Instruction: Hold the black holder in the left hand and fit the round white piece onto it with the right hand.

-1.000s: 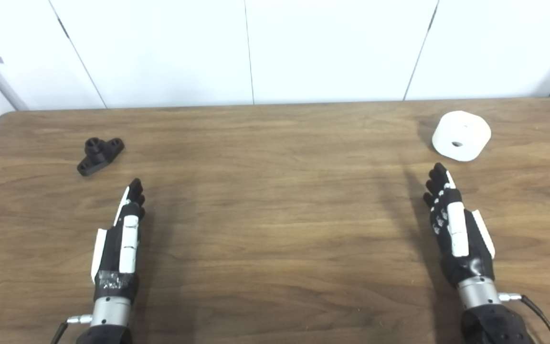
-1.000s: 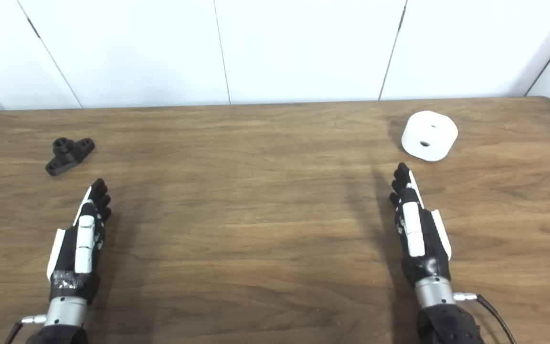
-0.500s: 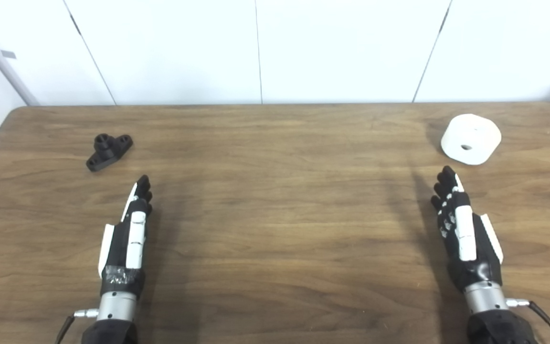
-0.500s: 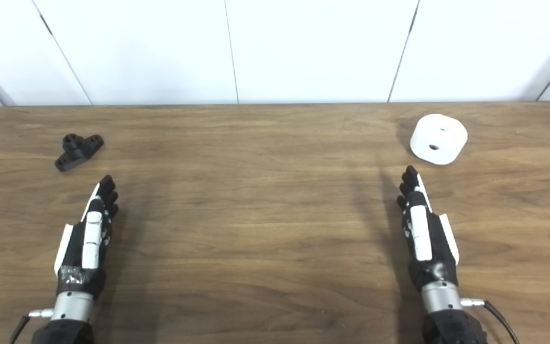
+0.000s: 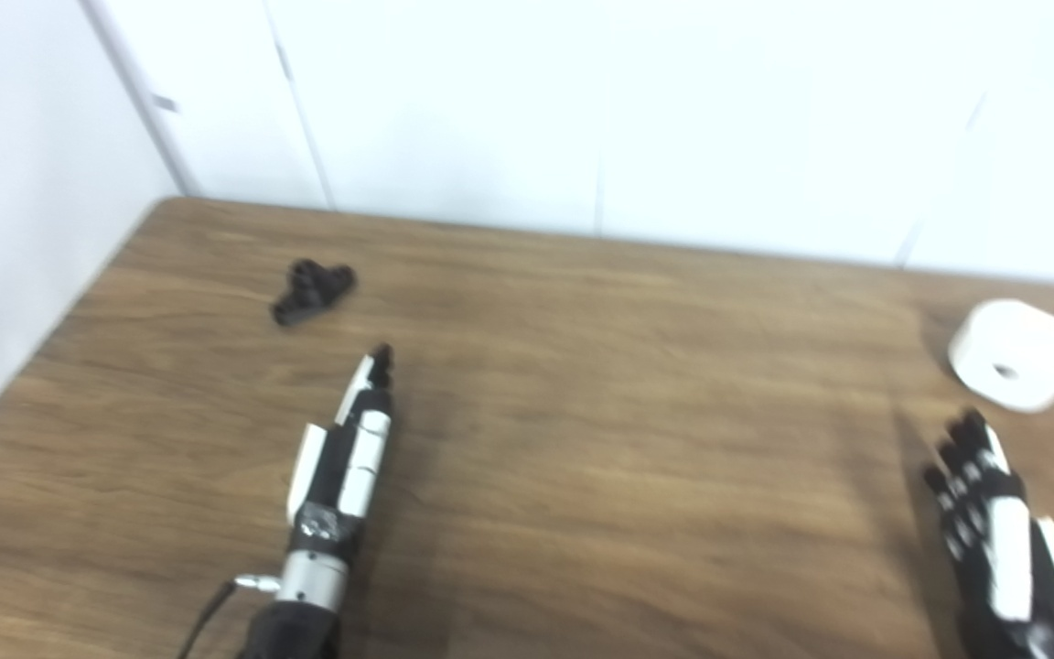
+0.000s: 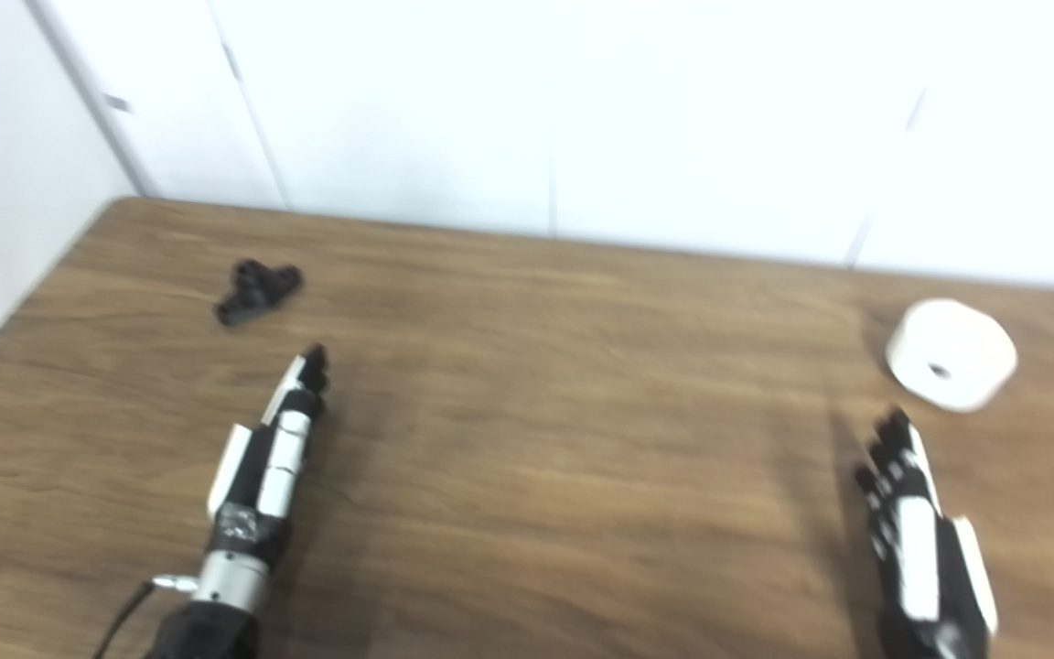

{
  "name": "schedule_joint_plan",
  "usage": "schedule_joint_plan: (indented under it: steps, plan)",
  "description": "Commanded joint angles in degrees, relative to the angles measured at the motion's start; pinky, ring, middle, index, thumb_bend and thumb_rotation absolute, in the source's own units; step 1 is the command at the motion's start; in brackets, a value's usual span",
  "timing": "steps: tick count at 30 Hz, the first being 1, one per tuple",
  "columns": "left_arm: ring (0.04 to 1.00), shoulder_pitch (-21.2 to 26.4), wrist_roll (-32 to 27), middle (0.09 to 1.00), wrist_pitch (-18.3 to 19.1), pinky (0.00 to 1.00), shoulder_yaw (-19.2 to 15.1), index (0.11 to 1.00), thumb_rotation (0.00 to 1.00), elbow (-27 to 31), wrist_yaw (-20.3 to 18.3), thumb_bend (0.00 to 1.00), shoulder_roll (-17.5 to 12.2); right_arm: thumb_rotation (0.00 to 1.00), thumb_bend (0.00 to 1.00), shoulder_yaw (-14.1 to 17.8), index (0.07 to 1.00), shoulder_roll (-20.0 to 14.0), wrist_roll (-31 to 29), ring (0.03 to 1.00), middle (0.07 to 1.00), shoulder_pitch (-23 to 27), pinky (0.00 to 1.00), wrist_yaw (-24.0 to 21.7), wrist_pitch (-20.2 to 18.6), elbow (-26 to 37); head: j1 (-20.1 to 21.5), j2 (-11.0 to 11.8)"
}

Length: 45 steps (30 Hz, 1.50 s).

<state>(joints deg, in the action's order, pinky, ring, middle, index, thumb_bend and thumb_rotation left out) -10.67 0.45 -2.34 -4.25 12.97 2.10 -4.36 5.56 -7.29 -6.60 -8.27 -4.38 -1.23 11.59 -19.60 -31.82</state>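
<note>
Both hands hold nothing. Left hand (image 5: pixel 349 453) lies low in the lower left of the frame, fingers stretched out straight and pointing up the picture toward the black holder (image 5: pixel 312 290), which sits apart from it on the tabletop (image 5: pixel 600 384) in the upper left. Right hand (image 6: pixel 916 531) is in the lower right corner, fingers extended and slightly spread, empty as well. Round white piece (image 6: pixel 951 353) rests on the tabletop at the right edge, just above the right hand's fingertips (image 6: pixel 893 426) but clear of them. Both views are somewhat blurred.
</note>
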Motion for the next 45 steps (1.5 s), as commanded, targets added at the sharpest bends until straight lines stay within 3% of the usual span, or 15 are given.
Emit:
schedule_joint_plan:
  steps: [1,6,15,45]
  plan:
    - [1.0,-0.88,1.14,1.0,-2.45,1.0,0.62,0.997,0.95,0.06,0.58,0.52,1.58,1.0,0.6,0.67,1.0,-0.72,-0.12,1.0,1.0,-0.57,1.0,0.17,-0.18,0.23,-0.4,0.24]
    - [1.0,-1.01,2.31,1.0,-3.05,1.0,1.5,0.993,0.95,-0.81,1.38,0.5,1.93,1.0,0.61,0.99,1.0,-1.16,-1.08,1.0,1.0,-0.46,1.0,-0.59,0.44,-0.56,-2.53,1.88]
    - [1.0,-1.15,2.61,1.0,-4.8,1.0,2.71,0.985,0.9,-2.31,2.07,0.57,2.28,1.0,0.61,1.68,1.0,-1.25,-1.55,0.997,0.978,-0.51,1.0,-0.59,3.32,-2.72,-4.71,4.29]
    - [1.0,-1.84,2.73,1.0,-6.96,1.0,3.28,0.984,0.9,-4.04,2.25,0.59,2.94,1.0,0.68,1.91,0.992,-1.67,-1.6,0.976,0.928,-0.67,1.0,-1.46,6.04,-6.2,-3.5,6.8]
